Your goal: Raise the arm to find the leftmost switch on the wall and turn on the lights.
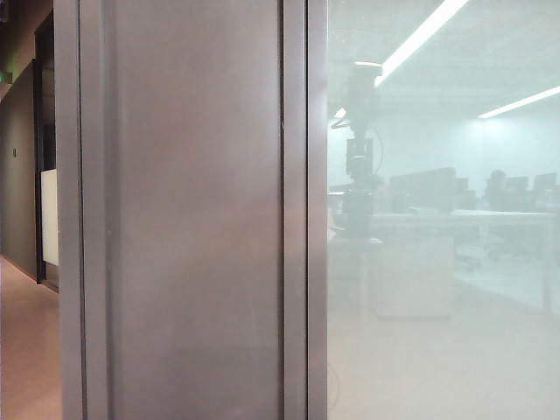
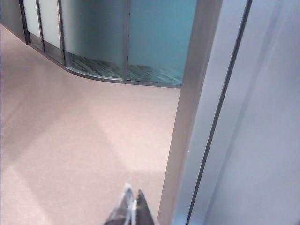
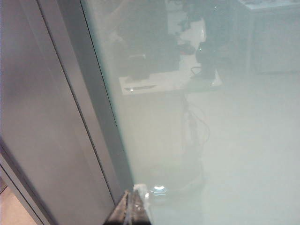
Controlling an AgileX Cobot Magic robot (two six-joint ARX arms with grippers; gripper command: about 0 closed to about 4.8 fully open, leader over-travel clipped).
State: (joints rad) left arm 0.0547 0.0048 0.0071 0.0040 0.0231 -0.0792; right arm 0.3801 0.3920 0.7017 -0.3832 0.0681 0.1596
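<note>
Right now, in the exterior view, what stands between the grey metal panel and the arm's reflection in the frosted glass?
A narrow metal frame post separates the grey panel from the frosted glass showing the arm. No switch appears.

No lettering, label, brand or number can be read on the brushed grey metal wall panel [image 1: 192, 219] or the frosted glass pane [image 1: 437, 289] beside it.
</note>
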